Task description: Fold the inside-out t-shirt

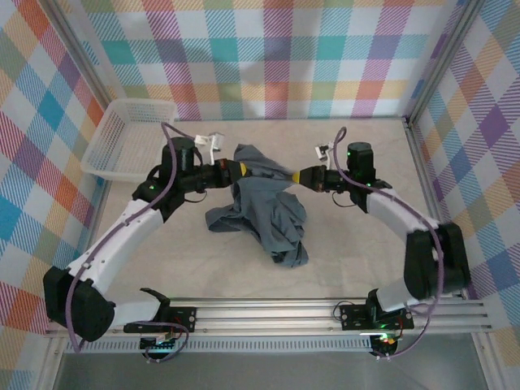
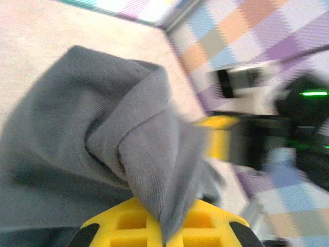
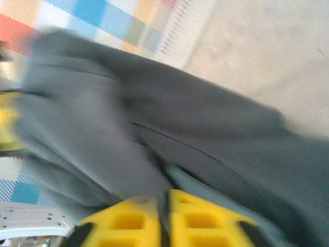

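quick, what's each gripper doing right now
left gripper: closed, pinching a fold of the t-shirt
right gripper: closed on the t-shirt too

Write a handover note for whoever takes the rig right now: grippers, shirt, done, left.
Grippers: the left gripper is shut on a bunch of the t-shirt. The right gripper has its fingers nearly together, pinching cloth from the other side.
Shirt: its upper edge is held up between the two grippers, and the rest hangs crumpled onto the table near the middle.
Done: both grips are on the shirt; no fold is visible.
Left: spread it flat, then fold it.
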You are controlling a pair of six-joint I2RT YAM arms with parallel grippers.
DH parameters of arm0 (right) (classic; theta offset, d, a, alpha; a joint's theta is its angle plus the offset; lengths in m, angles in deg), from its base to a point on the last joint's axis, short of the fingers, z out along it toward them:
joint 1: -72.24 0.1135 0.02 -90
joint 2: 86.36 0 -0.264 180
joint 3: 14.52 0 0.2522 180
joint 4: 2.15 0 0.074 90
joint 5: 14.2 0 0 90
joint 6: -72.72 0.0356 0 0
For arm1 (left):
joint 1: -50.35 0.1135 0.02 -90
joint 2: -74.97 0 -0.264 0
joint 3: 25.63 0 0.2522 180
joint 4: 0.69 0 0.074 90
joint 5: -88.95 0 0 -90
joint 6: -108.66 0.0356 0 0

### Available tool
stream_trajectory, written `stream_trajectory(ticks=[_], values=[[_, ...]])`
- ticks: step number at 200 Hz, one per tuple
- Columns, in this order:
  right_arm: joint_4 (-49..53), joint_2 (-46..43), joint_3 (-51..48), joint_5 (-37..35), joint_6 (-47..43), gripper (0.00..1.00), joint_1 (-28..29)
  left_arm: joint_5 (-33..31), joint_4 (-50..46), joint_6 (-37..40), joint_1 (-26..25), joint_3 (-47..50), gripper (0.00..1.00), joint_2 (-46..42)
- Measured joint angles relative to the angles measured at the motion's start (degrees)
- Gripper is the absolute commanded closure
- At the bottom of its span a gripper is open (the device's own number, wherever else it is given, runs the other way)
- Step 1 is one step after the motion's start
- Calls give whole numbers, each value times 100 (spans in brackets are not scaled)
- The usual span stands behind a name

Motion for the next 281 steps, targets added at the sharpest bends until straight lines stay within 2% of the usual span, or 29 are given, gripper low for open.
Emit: stream_trajectory(ticks=[16,31,45,64,85,103,120,139,149,162,171,196,202,235,259,281], values=[[114,444,-76,114,81,64,-31,367,70,-321,7,-57,100,-122],[328,315,-192,57,103,59,-31,522,57,-472,7,-57,100,-164],[535,-258,-280,-310,55,56,2,581,11,-533,7,-57,100,-151],[782,-1504,-343,-1095,-262,52,240,675,-55,-562,4,-57,100,-44],[1154,-2398,42,-2052,-1147,50,1250,697,-101,-560,4,-57,100,146],[1364,-2363,586,-2608,-1770,45,2061,710,-157,-557,4,-63,100,273],[1456,-2024,909,-2992,-2188,43,2345,708,-232,-540,-2,-107,100,341],[1681,-1423,1235,-3156,-2494,54,2461,706,-251,-538,-2,-157,100,350],[1827,-1091,1412,-3147,-2577,66,2485,704,-249,-535,-2,-173,100,350],[1967,-761,1574,-3132,-2640,92,2507,684,-273,-522,-2,-179,100,348],[2028,-645,1613,-3097,-2601,100,2507,667,-337,-498,-2,-179,100,348],[2068,-734,1611,-2765,-2354,100,2494,385,-682,-46,-2,-173,100,330],[2020,-798,1600,-2586,-2234,100,2465,234,-721,166,-2,-109,97,308],[990,-1029,1158,-1370,-866,100,2048,-245,-162,1078,-42,1064,71,-94],[238,-1034,1005,-651,79,100,1690,-732,129,1204,79,1952,54,-210],[-175,-1036,966,-289,577,100,1486,-977,192,1333,101,2197,44,-605]])
